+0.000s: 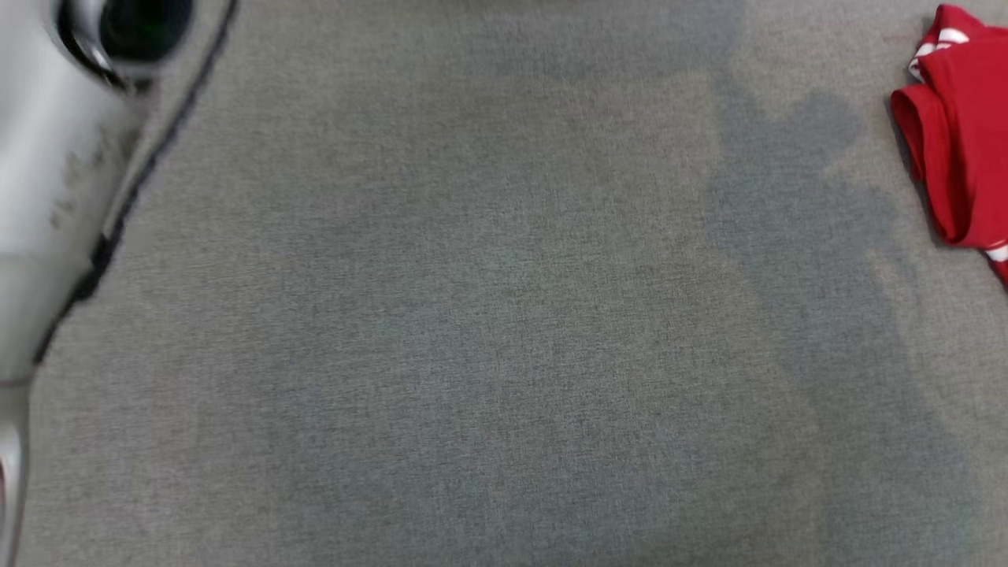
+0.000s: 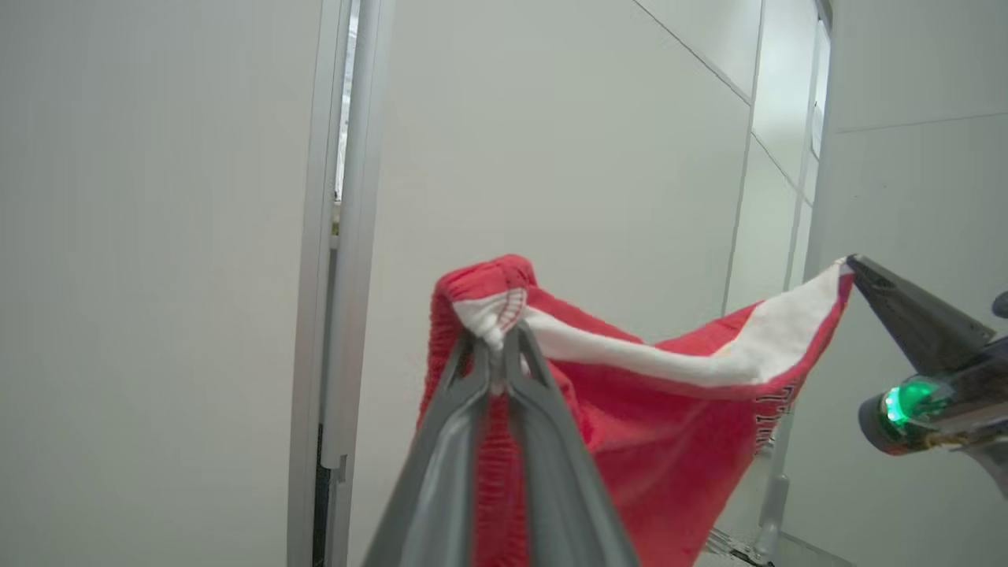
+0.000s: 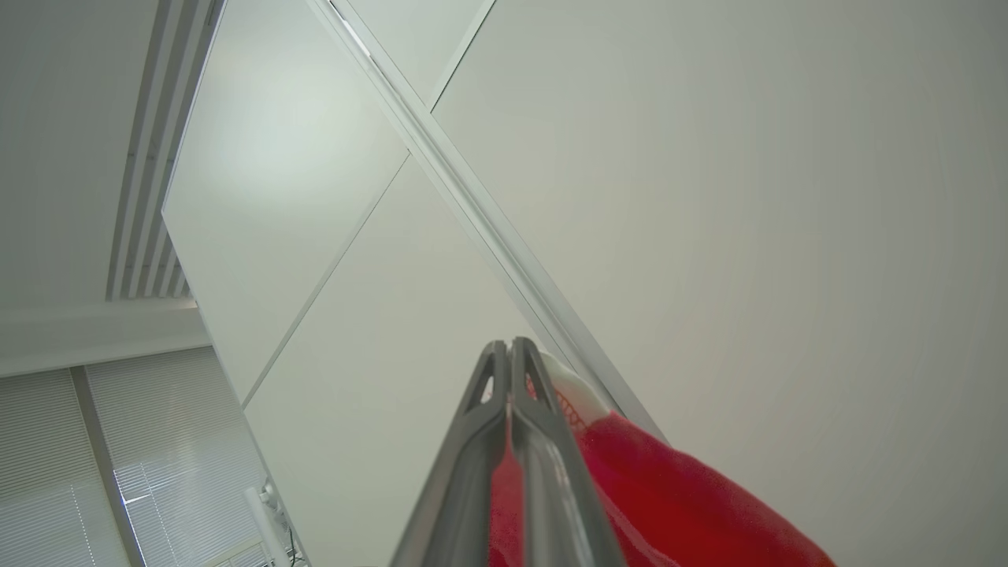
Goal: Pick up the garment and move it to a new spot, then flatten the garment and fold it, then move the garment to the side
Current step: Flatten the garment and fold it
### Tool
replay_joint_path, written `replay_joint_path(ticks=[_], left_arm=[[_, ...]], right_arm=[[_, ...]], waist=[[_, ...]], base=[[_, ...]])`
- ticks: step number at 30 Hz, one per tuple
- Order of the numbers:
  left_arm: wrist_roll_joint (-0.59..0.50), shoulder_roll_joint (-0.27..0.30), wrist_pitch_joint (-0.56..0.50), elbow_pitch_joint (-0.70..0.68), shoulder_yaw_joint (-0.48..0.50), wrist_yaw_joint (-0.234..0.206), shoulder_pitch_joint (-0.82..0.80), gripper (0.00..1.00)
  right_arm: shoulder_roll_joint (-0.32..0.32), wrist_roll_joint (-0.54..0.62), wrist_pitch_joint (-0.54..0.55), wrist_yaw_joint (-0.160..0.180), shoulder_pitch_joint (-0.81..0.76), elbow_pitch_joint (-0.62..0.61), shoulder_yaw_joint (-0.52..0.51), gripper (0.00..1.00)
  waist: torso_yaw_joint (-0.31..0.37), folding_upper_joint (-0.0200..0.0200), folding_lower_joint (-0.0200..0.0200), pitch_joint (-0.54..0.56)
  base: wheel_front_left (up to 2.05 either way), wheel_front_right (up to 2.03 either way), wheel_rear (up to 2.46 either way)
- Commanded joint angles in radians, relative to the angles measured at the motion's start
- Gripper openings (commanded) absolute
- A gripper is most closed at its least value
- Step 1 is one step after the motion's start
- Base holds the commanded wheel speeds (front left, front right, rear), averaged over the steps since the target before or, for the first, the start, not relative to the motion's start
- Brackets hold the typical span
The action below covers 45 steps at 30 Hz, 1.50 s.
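The garment (image 2: pixel 669 394) is red knit cloth with a white band, held up in the air and stretched between both grippers. My left gripper (image 2: pixel 498 335) is shut on one bunched corner of the band. At the right of the left wrist view, my right gripper (image 2: pixel 855 266) pinches the opposite corner. In the right wrist view the right gripper (image 3: pixel 509 346) is shut on the garment (image 3: pixel 677 504), which hangs off to the lower right. In the head view, another red garment (image 1: pixel 957 134) shows at the far right edge, on the grey surface.
A wide grey fabric surface (image 1: pixel 488 315) spreads below the head, with a soft shadow on its right half. A pale arm segment (image 1: pixel 47 157) with a dark cable crosses the upper left corner. White wall panels (image 2: pixel 551 118) stand behind, and window blinds (image 3: pixel 118 457) are nearby.
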<state>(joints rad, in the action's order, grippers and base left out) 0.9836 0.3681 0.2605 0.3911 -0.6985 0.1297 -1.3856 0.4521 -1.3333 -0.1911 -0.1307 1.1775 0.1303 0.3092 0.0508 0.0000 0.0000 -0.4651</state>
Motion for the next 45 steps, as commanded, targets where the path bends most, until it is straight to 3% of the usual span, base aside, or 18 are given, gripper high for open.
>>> replay_joint_path(ticks=[1, 8, 14, 18, 23, 28, 31, 35, 45], left_arm=[[-0.011, 0.011, 0.004, -0.021, -0.007, 0.000, 0.048, 0.00], [-0.026, 0.089, 0.005, -0.229, -0.078, 0.001, 0.435, 0.00], [-0.033, 0.201, 0.005, -0.340, -0.158, 0.001, 0.742, 0.00], [-0.034, 0.241, 0.005, -0.365, -0.172, 0.001, 0.913, 0.00], [-0.087, 0.282, 0.005, -0.361, -0.225, 0.001, 1.028, 0.00], [-0.073, 0.337, -0.017, -0.415, -0.255, -0.035, 1.124, 0.00], [-0.049, 0.370, -0.032, -0.479, -0.239, -0.061, 1.144, 0.00], [-0.025, 0.355, -0.051, -0.522, -0.212, -0.077, 1.100, 0.00], [0.117, 0.167, -0.145, -0.371, -0.176, -0.012, 0.844, 0.00]], right_arm=[[0.019, -0.020, -0.013, 0.000, -0.042, -0.025, 0.014, 0.00], [0.175, -0.134, -0.058, 0.000, -0.441, -0.241, 0.059, 0.00], [0.304, -0.128, -0.070, 0.000, -0.878, -0.346, 0.111, 0.00], [0.339, -0.119, -0.075, 0.000, -1.133, -0.365, 0.116, 0.00], [0.368, -0.105, -0.075, 0.000, -1.314, -0.382, 0.124, 0.00], [0.434, -0.116, -0.076, 0.000, -1.447, -0.453, 0.128, 0.00], [0.478, -0.108, -0.076, 0.000, -1.489, -0.479, 0.077, 0.00], [0.506, -0.061, -0.053, 0.000, -1.438, -0.441, 0.040, 0.00], [0.318, 0.036, 0.058, 0.000, -0.975, -0.161, 0.047, 0.00]], waist=[[0.019, 0.0000, 0.0000, -0.033], [-0.003, 0.0000, 0.0000, -0.019], [-0.016, 0.0000, 0.0000, 0.038], [-0.022, 0.0000, 0.0000, 0.085], [-0.024, 0.0000, 0.0000, 0.136], [-0.020, 0.0000, 0.0000, 0.174], [-0.017, 0.0000, 0.0000, 0.190], [-0.020, 0.0000, 0.0000, 0.201], [-0.060, 0.0000, 0.0000, 0.127]], base=[[0.00, 0.00, 0.00], [0.00, 0.00, 0.00], [0.00, 0.00, 0.00], [0.00, 0.00, 0.00], [0.00, 0.00, 0.00], [0.00, 0.00, 0.00], [0.00, 0.00, 0.00], [0.00, 0.00, 0.00], [0.00, 0.00, 0.00]])
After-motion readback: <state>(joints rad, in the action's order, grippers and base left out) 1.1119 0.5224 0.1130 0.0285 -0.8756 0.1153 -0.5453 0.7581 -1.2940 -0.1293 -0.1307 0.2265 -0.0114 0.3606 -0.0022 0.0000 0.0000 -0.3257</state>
